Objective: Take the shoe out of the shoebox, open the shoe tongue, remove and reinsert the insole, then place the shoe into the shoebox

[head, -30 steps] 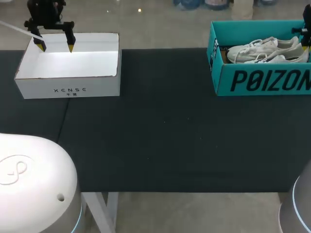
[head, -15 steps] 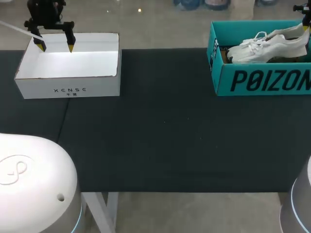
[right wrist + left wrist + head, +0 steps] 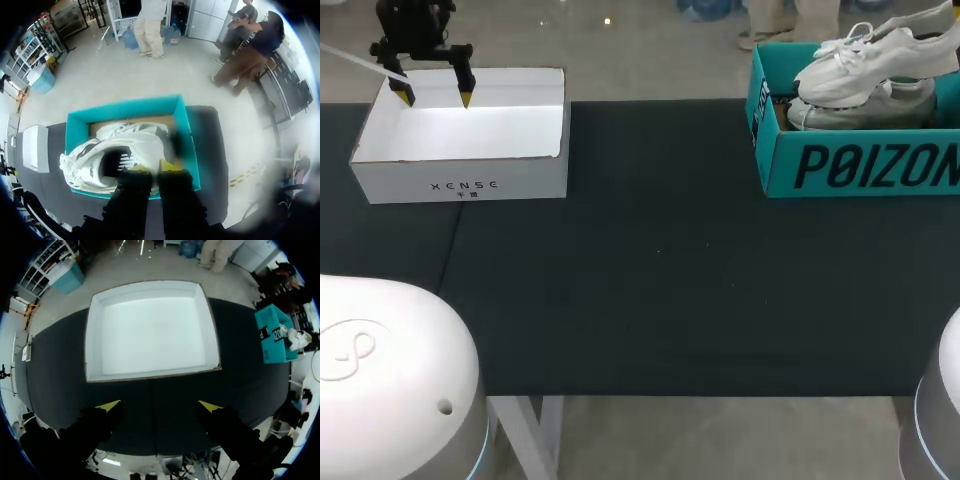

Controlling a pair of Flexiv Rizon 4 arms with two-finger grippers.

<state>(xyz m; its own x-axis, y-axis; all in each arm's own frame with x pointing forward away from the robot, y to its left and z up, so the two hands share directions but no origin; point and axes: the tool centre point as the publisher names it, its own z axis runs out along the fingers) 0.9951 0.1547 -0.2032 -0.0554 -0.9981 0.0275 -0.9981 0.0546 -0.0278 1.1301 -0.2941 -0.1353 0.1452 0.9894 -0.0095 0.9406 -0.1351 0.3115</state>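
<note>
Shoe: a white lace-up sneaker [image 3: 865, 60] [image 3: 120, 150], toe tilted down and laces loose, held above the open teal shoebox [image 3: 860, 165] [image 3: 182, 130], over a second pale shoe [image 3: 880, 108] lying inside.
Right gripper [image 3: 152, 167]: fingers narrow, yellow tips pinched on the sneaker at its heel end.
Left gripper [image 3: 432, 92] [image 3: 159, 407]: fingers spread wide, hanging above a shallow white box [image 3: 460, 175] [image 3: 150, 330].
Materials: rectangular, open-topped card boxes on a dark matte table [image 3: 670, 280].

Bright overhead light; strong glare inside the white box [image 3: 500, 125].
</note>
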